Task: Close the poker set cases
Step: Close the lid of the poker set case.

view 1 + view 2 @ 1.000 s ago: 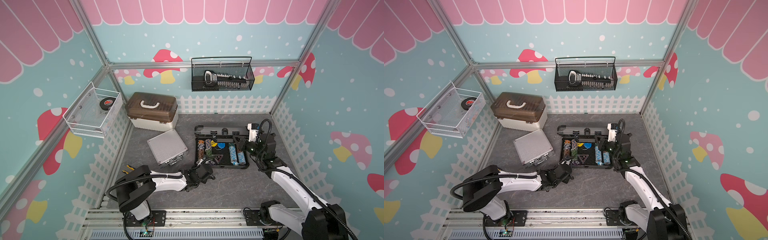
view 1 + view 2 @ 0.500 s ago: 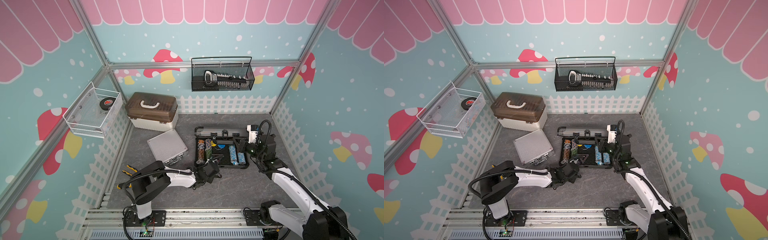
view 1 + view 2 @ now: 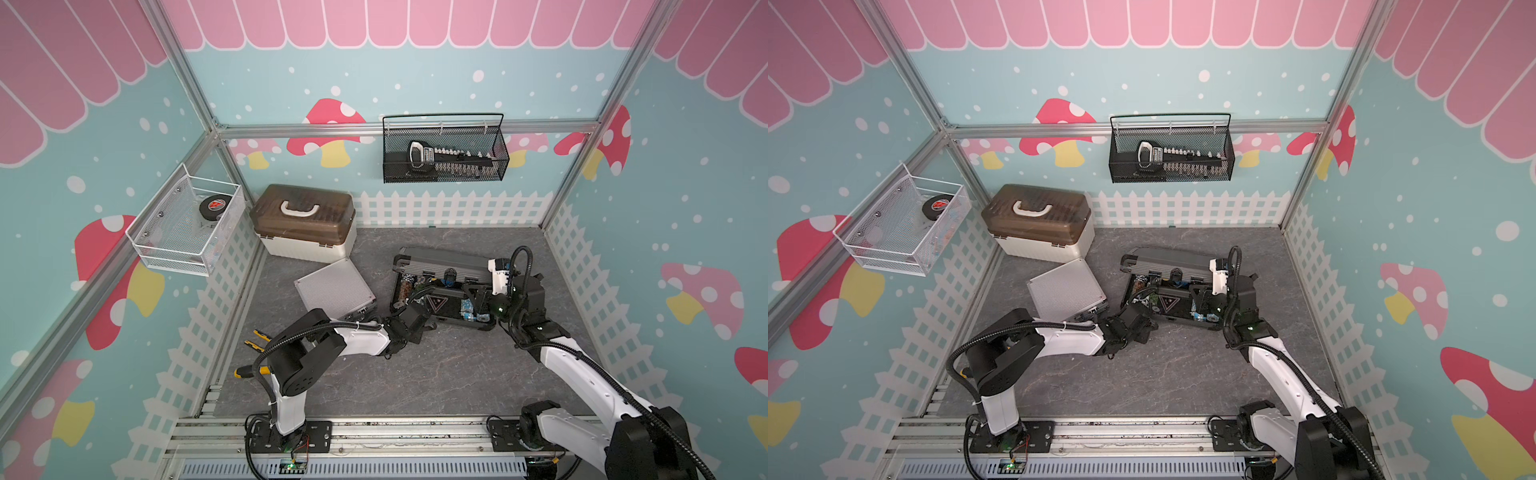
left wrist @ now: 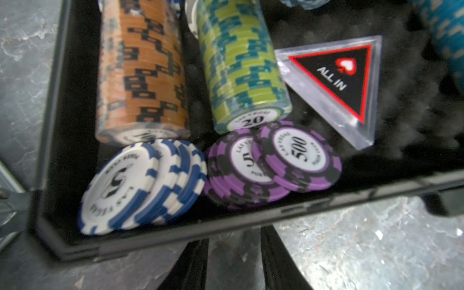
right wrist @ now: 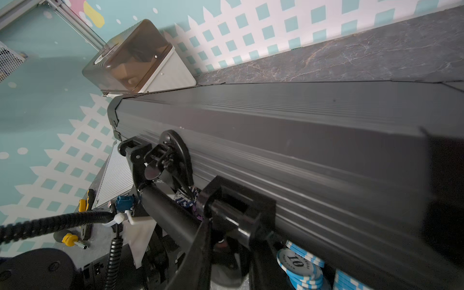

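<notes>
Two hands are working at the dark case (image 3: 457, 323). My right hand (image 5: 229, 226) is pinching narrow on the end of the handle (image 5: 170, 213) at the free edge of the lid (image 5: 301, 140), as far as its wrist view is showing. It is carrying that lid tilted partway over the base, with blue chips (image 5: 298, 261) showing under it. My left hand (image 4: 233, 241) is sitting low on the desk (image 3: 415, 374), just before the case's near wall. Its fingers (image 4: 193, 261) are standing partly apart with only bare desk between them, gripping nothing. Just past that wall, chips (image 4: 140, 75) and an "ALL IN" plaque (image 4: 336, 82) are lying uncovered.

Further left, the silver case (image 3: 334, 289) is lying flat and shut near the white box (image 3: 305, 241). I am counting that half as done, though I cannot tell whether its latches are down. What I am judging as left is lowering the dark lid fully, with the left hand keeping clear of the closing edge.
</notes>
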